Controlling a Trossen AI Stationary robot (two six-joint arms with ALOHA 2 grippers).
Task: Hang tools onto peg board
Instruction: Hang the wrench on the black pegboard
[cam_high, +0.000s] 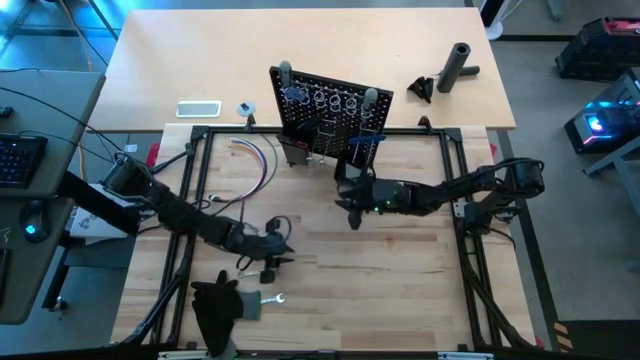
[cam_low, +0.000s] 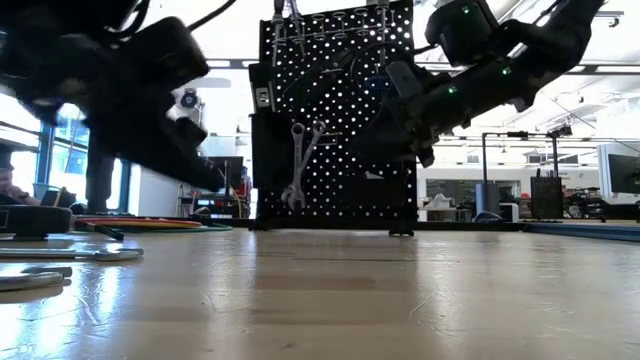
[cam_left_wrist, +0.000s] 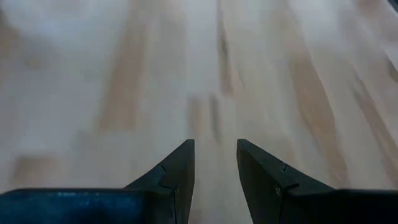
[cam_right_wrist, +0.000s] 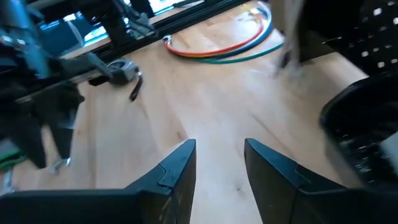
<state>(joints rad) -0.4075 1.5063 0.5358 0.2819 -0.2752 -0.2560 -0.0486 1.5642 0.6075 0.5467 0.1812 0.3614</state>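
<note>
Hanging on the peg board (cam_low: 335, 120) are 2 wrenches (cam_low: 298, 165); another wrench (cam_high: 273, 298) lies on the table. Right gripper (cam_right_wrist: 219, 163) beside the board and left gripper (cam_left_wrist: 215, 163) both stand parted, grasping nothing.

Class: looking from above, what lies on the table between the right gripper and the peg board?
High view: a small dark holder, at the foot of the peg board.

No text, label, brand, number or sign is readable in any view, on tools, board, table or arms.
</note>
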